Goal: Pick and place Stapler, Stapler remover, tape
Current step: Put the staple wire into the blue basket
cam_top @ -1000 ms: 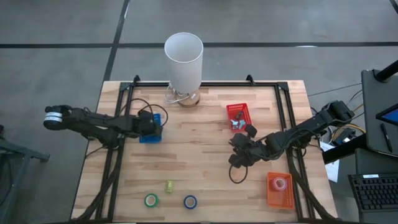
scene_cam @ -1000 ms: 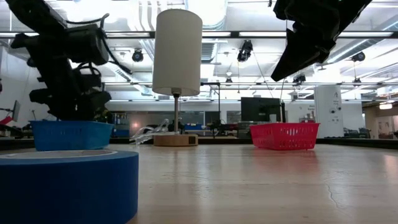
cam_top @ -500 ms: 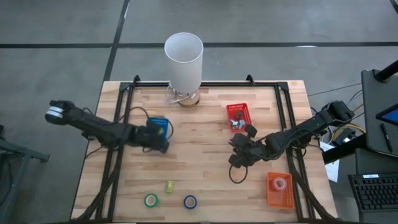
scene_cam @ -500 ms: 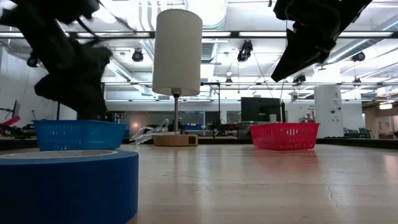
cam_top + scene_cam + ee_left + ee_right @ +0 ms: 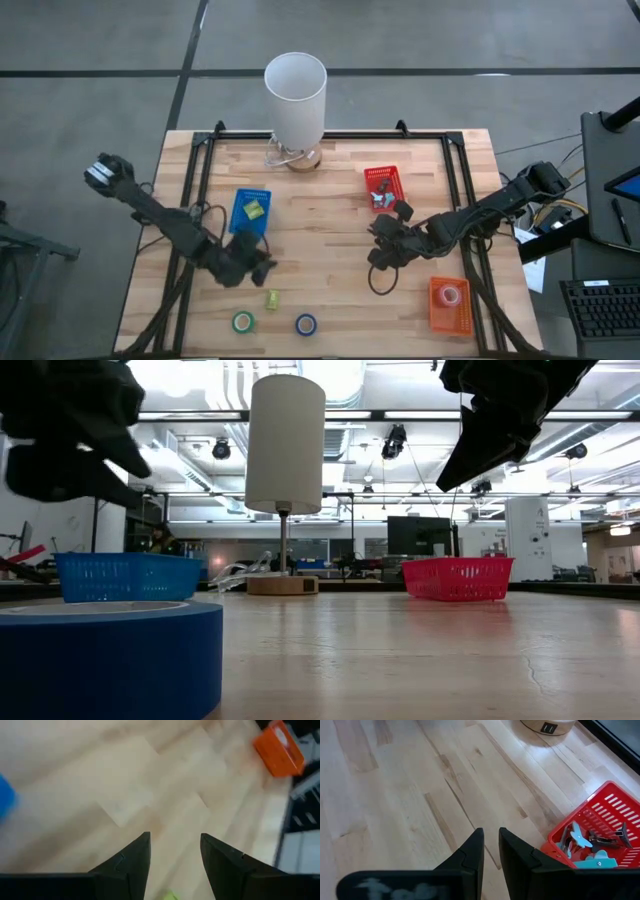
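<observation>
1. Two tape rolls, green (image 5: pixel 243 322) and blue (image 5: pixel 306 324), still lay loose at your bench's (image 5: pixel 330 190) near edge; your left hand (image 5: pixel 262 270) moved through the air well behind them, fingers apart, empty.
2. Your blue basket (image 5: pixel 250 210) held one yellow-green piece.
3. Your right hand (image 5: pixel 381 254) hung mid-bench, fingers nearly together, empty.
4. One pink roll (image 5: pixel 451 295) sat in the orange basket (image 5: pixel 450 305).
5. Workshop clutter filled the room behind.

Table layout, high view

Lamp (image 5: pixel 295 95) at 12 o'clock edge; one basket (image 5: pixel 249 210) at 10, another (image 5: pixel 384 187) at 1, a third (image 5: pixel 450 304) at 4 with a tape roll (image 5: pixel 451 295) in it; two tape rolls (image 5: pixel 243 322) (image 5: pixel 306 324) side by side at 6-7, small block (image 5: pixel 271 298) just behind them.
</observation>
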Motion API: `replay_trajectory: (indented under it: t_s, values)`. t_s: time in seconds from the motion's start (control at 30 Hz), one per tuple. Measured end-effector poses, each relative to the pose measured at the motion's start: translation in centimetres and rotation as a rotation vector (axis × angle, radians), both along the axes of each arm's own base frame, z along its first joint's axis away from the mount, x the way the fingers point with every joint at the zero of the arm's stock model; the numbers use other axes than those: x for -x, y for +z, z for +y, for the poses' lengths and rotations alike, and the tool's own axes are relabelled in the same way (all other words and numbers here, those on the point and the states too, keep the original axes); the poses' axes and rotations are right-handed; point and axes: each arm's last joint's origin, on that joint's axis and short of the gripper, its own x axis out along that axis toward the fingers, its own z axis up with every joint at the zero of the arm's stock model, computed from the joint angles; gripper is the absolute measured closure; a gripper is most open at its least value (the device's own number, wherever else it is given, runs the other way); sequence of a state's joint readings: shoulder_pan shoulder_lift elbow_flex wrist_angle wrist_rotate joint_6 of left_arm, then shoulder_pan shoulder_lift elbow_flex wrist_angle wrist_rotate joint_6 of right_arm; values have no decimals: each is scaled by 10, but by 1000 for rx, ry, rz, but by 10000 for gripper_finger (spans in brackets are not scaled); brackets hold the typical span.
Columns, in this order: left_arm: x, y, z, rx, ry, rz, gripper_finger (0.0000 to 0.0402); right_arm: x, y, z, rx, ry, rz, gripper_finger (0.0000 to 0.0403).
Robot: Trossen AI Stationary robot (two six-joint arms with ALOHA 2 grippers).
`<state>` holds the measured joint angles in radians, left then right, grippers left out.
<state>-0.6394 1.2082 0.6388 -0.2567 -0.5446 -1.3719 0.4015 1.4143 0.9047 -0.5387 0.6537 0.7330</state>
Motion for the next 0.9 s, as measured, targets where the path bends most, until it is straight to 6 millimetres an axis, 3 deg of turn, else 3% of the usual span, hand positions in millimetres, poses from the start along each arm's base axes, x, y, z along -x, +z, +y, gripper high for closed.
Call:
replay_trajectory:
  t_s: [0.23,0.4,0.6,0.9]
  values:
    - [-9,-19,-34,183,14,116,227,0,0,0,-1,0,-2,351]
    - [-24,-26,-55,208,-28,209,227,0,0,0,1,2,-2,351]
    - [-31,-37,-63,179,-2,348,227,0,0,0,3,5,-2,351]
    - [-37,-46,-69,191,36,360,227,-1,0,0,3,6,-3,351]
